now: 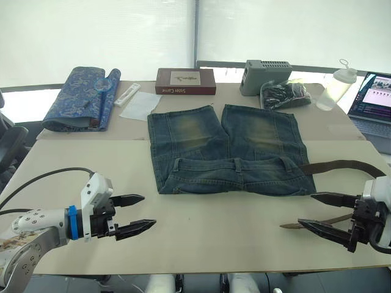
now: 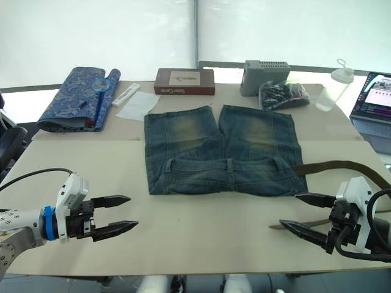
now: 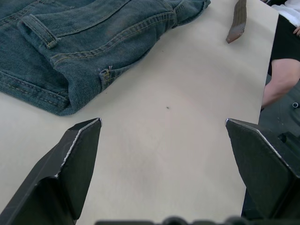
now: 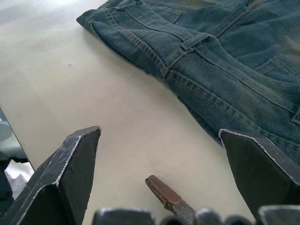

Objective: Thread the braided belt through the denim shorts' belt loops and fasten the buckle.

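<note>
The denim shorts [image 1: 226, 146] lie flat mid-table, waistband toward me, with belt loops [image 1: 237, 165] showing along it. The braided belt [image 1: 342, 165] runs out from the right end of the waistband, curves behind my right gripper, and its leather tip [image 4: 164, 192] rests on the table. The buckle is hidden. My left gripper [image 1: 149, 210] is open over bare table, left of and in front of the shorts. On the right, my right gripper [image 1: 305, 209] is open, with the belt tip just below and between its fingers, not touching it.
Along the table's [image 1: 214, 250] far edge are a blue patterned cloth [image 1: 82, 97], white paper [image 1: 139, 105], a brown box [image 1: 185, 81], a grey device [image 1: 266, 74], a black bag [image 1: 284, 94], a plastic bottle [image 1: 336, 88] and a laptop [image 1: 374, 101]. A person's leg [image 3: 281, 79] is beside the table.
</note>
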You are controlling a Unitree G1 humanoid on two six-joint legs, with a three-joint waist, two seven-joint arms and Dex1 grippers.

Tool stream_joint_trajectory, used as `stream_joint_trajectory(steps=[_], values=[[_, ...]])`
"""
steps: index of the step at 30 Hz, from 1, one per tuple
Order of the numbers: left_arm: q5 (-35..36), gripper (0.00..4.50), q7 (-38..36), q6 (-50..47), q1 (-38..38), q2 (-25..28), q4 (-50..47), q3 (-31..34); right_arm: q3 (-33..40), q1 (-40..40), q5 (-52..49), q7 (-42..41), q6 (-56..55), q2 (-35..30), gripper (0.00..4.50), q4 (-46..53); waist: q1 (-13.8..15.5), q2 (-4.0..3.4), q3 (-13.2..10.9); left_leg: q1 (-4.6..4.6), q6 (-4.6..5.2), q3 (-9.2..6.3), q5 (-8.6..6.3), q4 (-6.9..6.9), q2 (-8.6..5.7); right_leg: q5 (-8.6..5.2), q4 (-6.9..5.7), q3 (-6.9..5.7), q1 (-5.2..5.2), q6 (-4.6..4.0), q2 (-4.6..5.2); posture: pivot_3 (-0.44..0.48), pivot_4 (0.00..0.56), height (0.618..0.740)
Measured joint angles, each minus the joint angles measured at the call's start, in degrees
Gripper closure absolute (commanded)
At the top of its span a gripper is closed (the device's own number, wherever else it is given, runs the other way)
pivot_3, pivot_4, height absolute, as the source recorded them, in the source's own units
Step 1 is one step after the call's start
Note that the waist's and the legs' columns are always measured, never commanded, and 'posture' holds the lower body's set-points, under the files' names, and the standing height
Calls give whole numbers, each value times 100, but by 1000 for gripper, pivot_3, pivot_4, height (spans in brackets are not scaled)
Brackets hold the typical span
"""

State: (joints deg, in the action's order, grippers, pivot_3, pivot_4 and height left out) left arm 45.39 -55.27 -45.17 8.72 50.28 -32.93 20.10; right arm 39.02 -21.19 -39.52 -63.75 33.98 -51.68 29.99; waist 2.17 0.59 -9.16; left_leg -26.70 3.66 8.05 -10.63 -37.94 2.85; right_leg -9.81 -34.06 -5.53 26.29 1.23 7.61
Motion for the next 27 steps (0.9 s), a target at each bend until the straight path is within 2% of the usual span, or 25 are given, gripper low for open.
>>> stream_joint_trajectory(steps=[16, 20, 22, 27], values=[[201, 17, 158, -2, -237, -39, 27, -47, -49, 145, -18, 53, 1, 52, 0, 44, 1, 0, 0, 8, 0, 1, 0, 0, 0, 0, -3, 0, -3, 0, -2, 0, 150, 709], [208, 17, 257, -2, -524, -57, 10, -272, -233, 283, -19, 217, 6, 75, 0, 91, 13, 0, 0, 10, -1, 1, 1, 0, -1, 0, -3, -1, -8, 0, -2, 0, 150, 709], [139, 17, 342, -6, -835, -62, -8, -593, -264, 307, -123, 285, 58, 118, 0, 138, 32, 0, 0, 10, -1, 1, 1, -1, -3, 0, -3, 0, -11, 0, -1, 0, 150, 709], [-772, 17, 621, -177, -3029, -336, 46, -2535, -266, 92, -238, 262, -107, 376, 0, 616, 156, 7, 2, 12, -4, 1, 4, -15, -10, 2, -5, 1, -28, 2, -8, 0, 150, 709]])
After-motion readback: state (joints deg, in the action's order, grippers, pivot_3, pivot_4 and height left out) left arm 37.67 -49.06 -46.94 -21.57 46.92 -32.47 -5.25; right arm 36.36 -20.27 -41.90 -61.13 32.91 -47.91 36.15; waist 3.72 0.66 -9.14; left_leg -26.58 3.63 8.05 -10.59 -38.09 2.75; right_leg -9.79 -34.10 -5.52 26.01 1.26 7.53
